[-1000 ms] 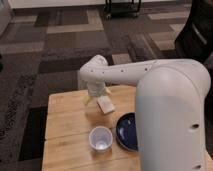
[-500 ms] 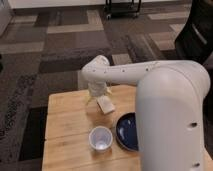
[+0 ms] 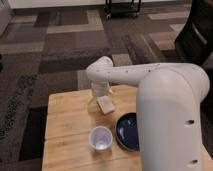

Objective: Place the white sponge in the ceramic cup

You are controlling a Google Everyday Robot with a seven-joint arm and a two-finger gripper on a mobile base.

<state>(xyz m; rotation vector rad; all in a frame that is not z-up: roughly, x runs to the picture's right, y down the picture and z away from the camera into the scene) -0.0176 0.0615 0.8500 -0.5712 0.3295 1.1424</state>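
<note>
The white sponge (image 3: 106, 104) is a small flat cream pad, lying on the wooden table (image 3: 65, 120) near its far edge. My gripper (image 3: 98, 96) hangs from the white arm directly over the sponge's far end and is still well above it; it does not hold the sponge. The ceramic cup (image 3: 100, 138) is a small pale round cup standing upright and empty on the table, nearer the camera than the sponge and a little to its left.
A wide dark blue dish (image 3: 127, 131) sits on the table just right of the cup. The large white arm body (image 3: 170, 125) covers the table's right side. Patterned carpet (image 3: 55, 55) lies beyond the table, with a dark cart (image 3: 122, 7) at the far back.
The gripper has moved slightly right and downward; the sponge has stayed in place. The cup and the dish have not moved.
</note>
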